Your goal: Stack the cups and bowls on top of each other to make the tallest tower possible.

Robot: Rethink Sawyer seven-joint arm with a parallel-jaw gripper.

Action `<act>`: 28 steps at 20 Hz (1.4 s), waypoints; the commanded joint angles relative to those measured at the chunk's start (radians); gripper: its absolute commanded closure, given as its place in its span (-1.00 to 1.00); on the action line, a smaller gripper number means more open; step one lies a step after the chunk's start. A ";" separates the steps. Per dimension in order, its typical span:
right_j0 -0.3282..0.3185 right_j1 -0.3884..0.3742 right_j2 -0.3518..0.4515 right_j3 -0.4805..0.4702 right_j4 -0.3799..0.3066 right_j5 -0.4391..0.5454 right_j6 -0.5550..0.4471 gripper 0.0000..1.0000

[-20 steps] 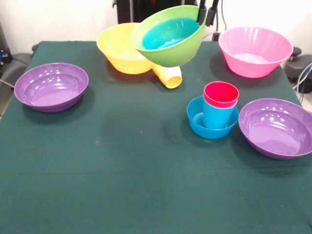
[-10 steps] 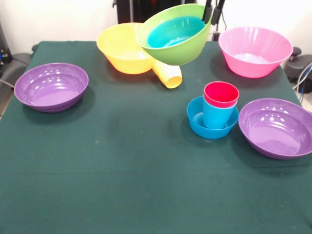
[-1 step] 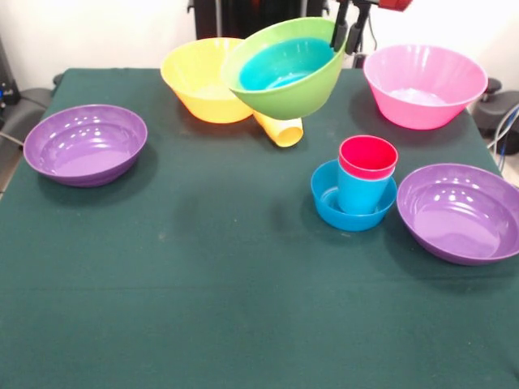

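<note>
The tool [image 3: 347,31] pinches the rim of the lime green bowl [image 3: 285,91], a small blue bowl [image 3: 284,61] nested inside; the pair has swung slightly and tilted, held aloft, well apart from the red cup [image 3: 368,156] atop the tower [image 3: 354,194] on the counter [image 3: 211,267]

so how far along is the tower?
Done: red cup nested in blue cup, standing in a small blue bowl.
In hand: gripper holds the lime green bowl aloft by its rim, tilted, another blue bowl inside.
Left: yellow cup on its side, both purple bowls, orange-yellow bowl, pink bowl.
</note>
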 commanded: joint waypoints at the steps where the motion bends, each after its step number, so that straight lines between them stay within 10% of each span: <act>1: 0.051 0.054 -0.071 -0.075 -0.046 0.089 0.049 1.00; 28: 0.193 0.066 -0.203 -0.096 0.035 0.055 0.152 1.00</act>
